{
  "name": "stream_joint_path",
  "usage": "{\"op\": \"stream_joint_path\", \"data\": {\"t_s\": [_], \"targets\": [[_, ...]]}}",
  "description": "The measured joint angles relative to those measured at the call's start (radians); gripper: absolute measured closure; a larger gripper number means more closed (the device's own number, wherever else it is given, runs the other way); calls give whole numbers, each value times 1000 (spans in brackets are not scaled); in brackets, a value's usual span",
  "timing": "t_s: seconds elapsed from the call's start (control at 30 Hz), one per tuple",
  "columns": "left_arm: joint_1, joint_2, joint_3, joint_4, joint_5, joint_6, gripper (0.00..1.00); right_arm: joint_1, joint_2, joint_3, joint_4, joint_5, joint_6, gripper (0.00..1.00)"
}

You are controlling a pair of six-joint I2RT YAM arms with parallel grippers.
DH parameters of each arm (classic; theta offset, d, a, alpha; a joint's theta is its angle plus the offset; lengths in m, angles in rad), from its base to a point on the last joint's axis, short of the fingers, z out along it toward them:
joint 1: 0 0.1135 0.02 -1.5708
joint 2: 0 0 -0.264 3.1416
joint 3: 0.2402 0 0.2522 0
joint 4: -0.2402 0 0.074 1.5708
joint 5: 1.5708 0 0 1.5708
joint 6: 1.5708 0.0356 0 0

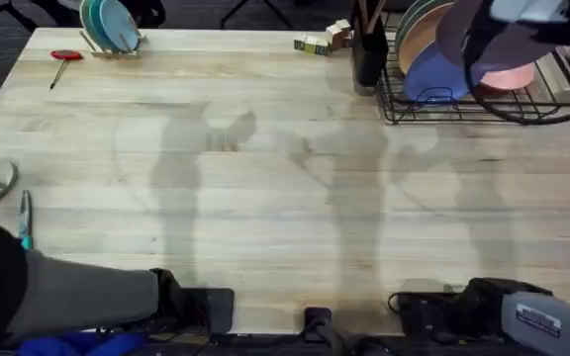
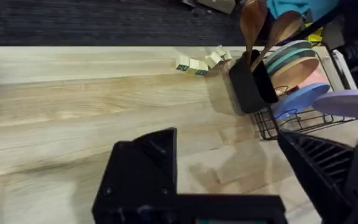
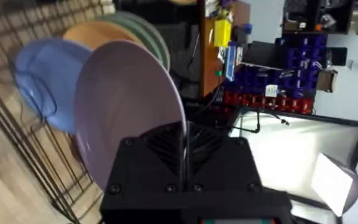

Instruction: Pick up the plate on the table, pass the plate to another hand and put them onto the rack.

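The right gripper pinches the plate by its rim, over the rack. It may bump the blue plate and slip, I think.

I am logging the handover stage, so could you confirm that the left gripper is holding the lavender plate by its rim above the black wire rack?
Not quite: it is the right gripper that is shut on the plate's rim above the rack, as the right wrist view shows. The left gripper is open over the table and holds nothing.
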Motion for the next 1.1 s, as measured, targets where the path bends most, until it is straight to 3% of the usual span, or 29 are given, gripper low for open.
{"op": "stream_joint_path", "data": {"t_s": [0.4, 0.93, 1.1], "targets": [[0, 0, 0, 0, -14, 0, 6, -9, 191, 0, 5, 18, -216, 973], [0, 0, 0, 0, -14, 0, 7, -8, 297, 0, 7, 13, -274, 973], [0, 0, 0, 0, -14, 0, 7, 2, 297, 0, 4, -1, -281, 742]]}}
